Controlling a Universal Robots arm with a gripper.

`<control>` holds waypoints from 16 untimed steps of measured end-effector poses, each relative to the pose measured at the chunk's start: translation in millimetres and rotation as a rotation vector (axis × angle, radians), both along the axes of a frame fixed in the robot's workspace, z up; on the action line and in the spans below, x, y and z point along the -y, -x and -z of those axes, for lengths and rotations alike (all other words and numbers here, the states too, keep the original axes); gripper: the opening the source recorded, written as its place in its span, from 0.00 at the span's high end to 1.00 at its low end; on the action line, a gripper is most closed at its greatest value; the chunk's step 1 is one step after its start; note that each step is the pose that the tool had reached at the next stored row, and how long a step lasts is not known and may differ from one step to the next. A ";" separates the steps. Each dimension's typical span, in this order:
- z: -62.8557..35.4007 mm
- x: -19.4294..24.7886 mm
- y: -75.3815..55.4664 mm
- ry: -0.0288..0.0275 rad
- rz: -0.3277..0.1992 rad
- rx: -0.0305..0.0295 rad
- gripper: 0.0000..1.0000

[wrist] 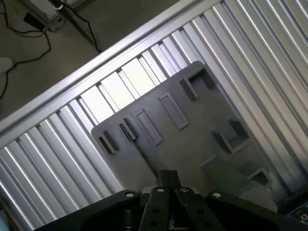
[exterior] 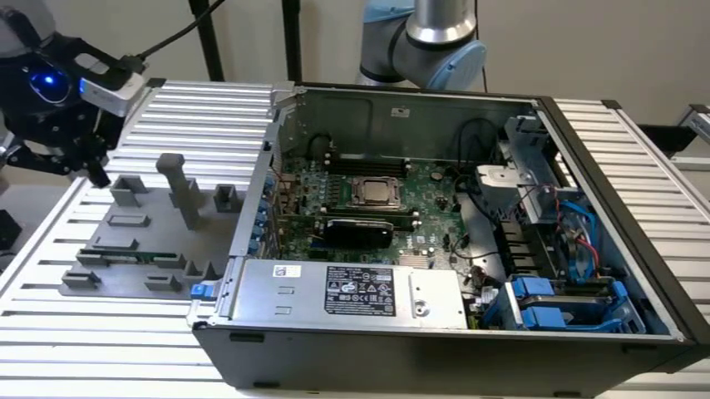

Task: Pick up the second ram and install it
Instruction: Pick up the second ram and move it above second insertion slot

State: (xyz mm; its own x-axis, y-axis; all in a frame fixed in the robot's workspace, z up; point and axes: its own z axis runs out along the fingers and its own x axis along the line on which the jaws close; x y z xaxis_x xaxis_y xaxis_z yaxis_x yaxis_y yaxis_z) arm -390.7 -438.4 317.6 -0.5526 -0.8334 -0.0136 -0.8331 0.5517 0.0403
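Observation:
The second ram (exterior: 125,253), a thin dark-green stick, stands on its long edge in the low holders of the grey fixture plate (exterior: 145,237) at the exterior view's left. My gripper (exterior: 72,162) hangs above the plate's far left corner, well apart from the stick. In the wrist view my gripper (wrist: 168,182) points down at the fixture plate (wrist: 192,139). Its fingers are drawn together with nothing between them. A thin dark strip (wrist: 146,161) on the plate runs toward the fingertips. The motherboard (exterior: 367,208) lies inside the open computer case (exterior: 444,332).
Grey upright posts (exterior: 178,187) stand on the fixture plate between my gripper and the case. The case's near wall (exterior: 249,224) rises beside the plate. A black card (exterior: 355,229) and a power supply (exterior: 344,291) sit inside. The table is ribbed aluminium (exterior: 66,332).

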 end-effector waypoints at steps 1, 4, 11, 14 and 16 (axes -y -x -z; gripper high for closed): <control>0.6 0.0 0.0 0.0002 -0.018 -0.0001 1.00; 2.7 0.0 0.0 0.0002 -0.072 0.0000 1.00; 7.5 0.0 0.0 0.0005 -0.199 -0.0001 1.00; 9.6 0.0 0.0 0.0006 -0.254 0.0000 1.00; 11.0 0.0 0.0 0.0007 -0.291 -0.0001 1.00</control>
State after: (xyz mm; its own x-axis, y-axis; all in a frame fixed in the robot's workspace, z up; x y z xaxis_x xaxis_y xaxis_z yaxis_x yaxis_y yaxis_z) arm -390.7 -438.4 306.6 -0.2906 -0.9567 -0.0129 -0.9562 0.2899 0.0401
